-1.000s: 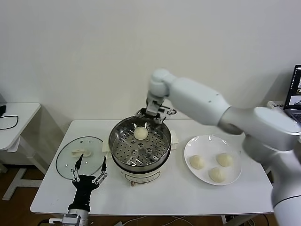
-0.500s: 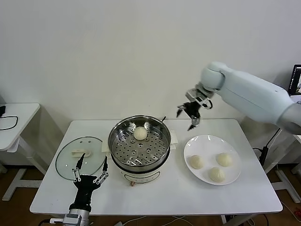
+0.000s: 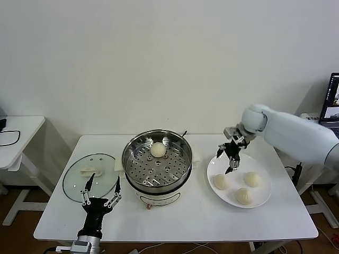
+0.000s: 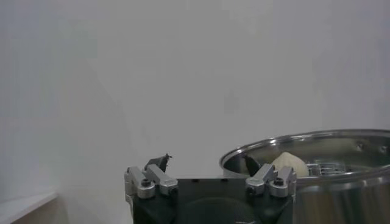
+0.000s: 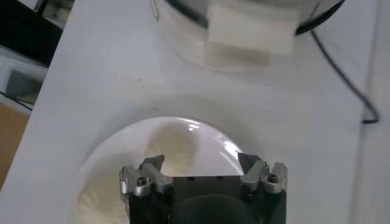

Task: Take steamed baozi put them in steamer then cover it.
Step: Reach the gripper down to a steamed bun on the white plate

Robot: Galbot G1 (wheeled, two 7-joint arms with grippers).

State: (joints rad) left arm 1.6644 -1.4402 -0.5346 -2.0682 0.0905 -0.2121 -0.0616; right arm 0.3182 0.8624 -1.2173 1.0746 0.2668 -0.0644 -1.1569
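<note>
No readable text anywhere here: no label, brand, number or sign shows on the steamer (image 3: pixel 157 160), the plate (image 3: pixel 265 196) or the glass lid (image 3: pixel 91 175). The laptop screen (image 3: pixel 333 98) at the edge glows, but its contents are too small to read.

A lab or office test room, not a home kitchen: the steamer (image 3: pixel 157 163) sits on a plain white surface (image 3: pixel 185 222) against a bare white wall (image 3: pixel 159 58). A second white desk (image 3: pixel 16 132) stands left of it, a laptop (image 3: pixel 331 103) far right.
</note>
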